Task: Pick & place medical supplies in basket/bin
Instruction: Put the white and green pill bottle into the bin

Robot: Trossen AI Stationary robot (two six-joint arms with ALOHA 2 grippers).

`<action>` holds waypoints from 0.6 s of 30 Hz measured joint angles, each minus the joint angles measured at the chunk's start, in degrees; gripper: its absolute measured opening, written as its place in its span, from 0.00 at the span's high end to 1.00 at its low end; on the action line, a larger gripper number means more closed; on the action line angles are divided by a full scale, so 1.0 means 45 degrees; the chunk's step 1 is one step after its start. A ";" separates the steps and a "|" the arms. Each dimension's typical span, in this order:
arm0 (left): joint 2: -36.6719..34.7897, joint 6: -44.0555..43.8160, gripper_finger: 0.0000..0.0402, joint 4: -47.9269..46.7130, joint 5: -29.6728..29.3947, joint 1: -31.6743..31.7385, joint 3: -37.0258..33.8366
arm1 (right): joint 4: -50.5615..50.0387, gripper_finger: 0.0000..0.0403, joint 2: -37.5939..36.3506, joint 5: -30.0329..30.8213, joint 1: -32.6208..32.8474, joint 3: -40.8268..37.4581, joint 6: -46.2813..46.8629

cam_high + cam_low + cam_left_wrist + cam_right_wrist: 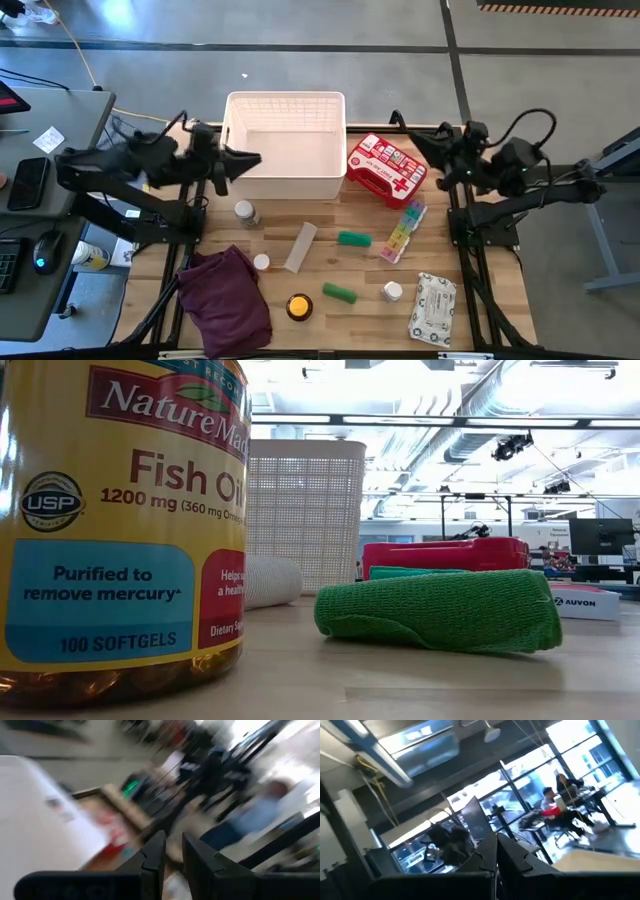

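The white grid-walled basket (285, 150) stands at the table's far middle. The red first-aid case (387, 167) lies just right of it, with the rainbow pill organiser (403, 231) nearer. Two green rolls (354, 238) (339, 293), small bottles (246, 212) (392, 292), a yellow-lidded amber bottle (299, 306) and the wipes pack (432, 307) lie on the table. My left gripper (255, 159) (173, 852) hovers by the basket's left wall, its fingers a narrow gap apart. My right gripper (432, 150) (496, 851) is shut, up at the far right beside the case.
A dark purple cloth (228, 298) lies at the near left corner and a pale tube (301, 247) at mid-table. In the low view the fish oil bottle (120, 530) fills the left, a green roll (440, 610) lies in front, and the basket (305, 510) stands behind.
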 joint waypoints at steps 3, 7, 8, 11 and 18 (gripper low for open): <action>0.1134 -0.0134 0.75 -0.5251 -0.0349 0.0000 0.2920 | -0.0226 0.98 0.0581 0.0314 0.0090 -0.0072 0.1140; 0.2691 -0.2224 0.75 -1.0134 -0.0221 0.0000 0.5629 | -0.0363 0.93 0.1461 0.0307 0.0266 -0.0086 0.1975; 0.2964 -0.2753 0.75 -1.1150 -0.0118 0.0000 0.5992 | -0.0442 0.92 0.1614 0.0302 0.0298 -0.0086 0.2000; 0.3767 -0.3670 0.71 -1.2081 0.0614 0.0004 0.6228 | -0.0833 0.87 0.1984 0.0317 0.0274 -0.0081 0.2351; 0.5161 -0.4728 0.46 -1.2055 0.2199 -0.0005 0.5542 | -0.2426 0.74 0.1956 -0.0526 0.0173 -0.0081 0.2870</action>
